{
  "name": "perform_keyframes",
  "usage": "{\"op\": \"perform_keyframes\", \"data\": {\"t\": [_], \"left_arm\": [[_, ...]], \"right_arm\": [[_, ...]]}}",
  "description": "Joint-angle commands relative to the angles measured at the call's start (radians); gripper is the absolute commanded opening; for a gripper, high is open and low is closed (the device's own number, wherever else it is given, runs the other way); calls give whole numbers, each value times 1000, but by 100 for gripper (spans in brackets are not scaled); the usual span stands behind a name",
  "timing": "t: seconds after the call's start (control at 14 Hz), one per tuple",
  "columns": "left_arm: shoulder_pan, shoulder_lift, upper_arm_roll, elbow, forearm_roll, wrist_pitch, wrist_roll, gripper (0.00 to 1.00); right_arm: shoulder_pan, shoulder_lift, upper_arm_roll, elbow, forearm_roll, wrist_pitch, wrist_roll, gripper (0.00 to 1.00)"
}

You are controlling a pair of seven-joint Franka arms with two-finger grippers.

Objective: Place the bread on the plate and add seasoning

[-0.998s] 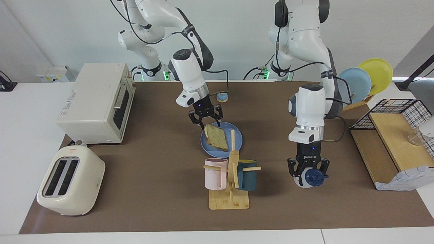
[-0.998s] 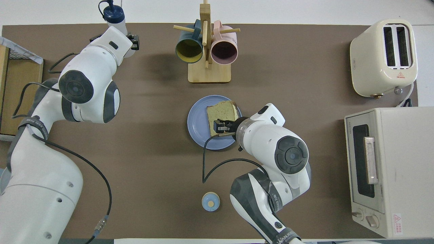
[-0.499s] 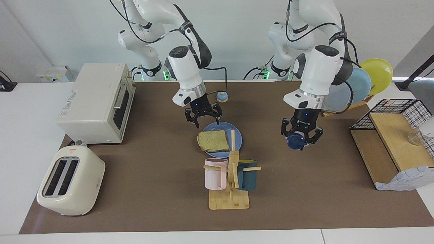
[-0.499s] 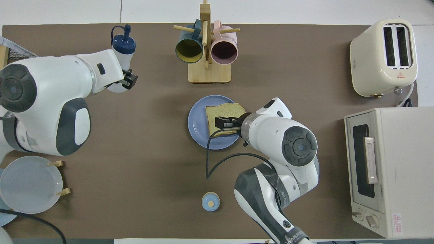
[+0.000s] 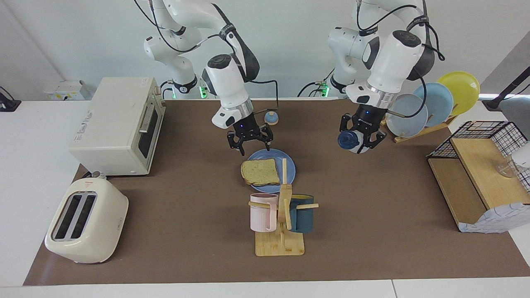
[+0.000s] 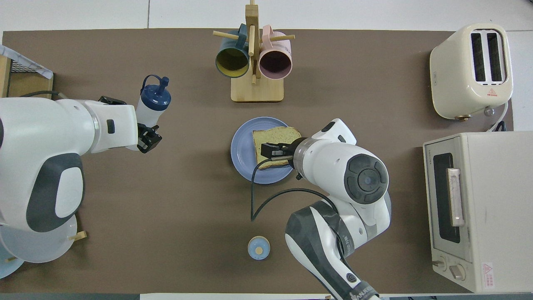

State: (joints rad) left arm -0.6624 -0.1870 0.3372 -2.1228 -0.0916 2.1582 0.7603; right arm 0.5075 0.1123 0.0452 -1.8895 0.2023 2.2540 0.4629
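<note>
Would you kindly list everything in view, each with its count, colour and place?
bread: 1, tan, on plate.
plate: 1, medium blue, mid-table.
seasoning: 1, white, navy cap, in left gripper, raised.
mug rack: 1, wooden, pink and teal mugs.
bell: 1, blue, near robots.
toaster: 1, cream.
oven: 1, cream.
dish rack plates: 3, grey-blue, light blue, yellow.
left gripper: shut on seasoning.
right gripper: open, over plate.
</note>
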Motion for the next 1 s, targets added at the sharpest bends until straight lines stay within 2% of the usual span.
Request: {"op": "perform_keyframes", "data": {"t": [0.0, 0.07, 0.43, 0.64, 0.93], "left_arm": [[-31, -113, 6, -104, -10, -11, 62, 0], [-35, -133, 6, -121, -10, -12, 100, 0], [-65, -155, 6, -148, -22, -23, 198, 0], [-83, -175, 5, -173, -33, -41, 201, 0], [-94, -181, 6, -177, -121, -35, 206, 0]], "right_arm": [[-35, 44, 1, 158, 168, -166, -16, 100], [-46, 33, 1, 162, 227, -195, -15, 100], [-9, -57, 5, 167, 331, -223, 25, 99], [-7, -63, 50, 219, 364, -223, 89, 74], [32, -57, 62, 236, 358, -183, 129, 52]]}}
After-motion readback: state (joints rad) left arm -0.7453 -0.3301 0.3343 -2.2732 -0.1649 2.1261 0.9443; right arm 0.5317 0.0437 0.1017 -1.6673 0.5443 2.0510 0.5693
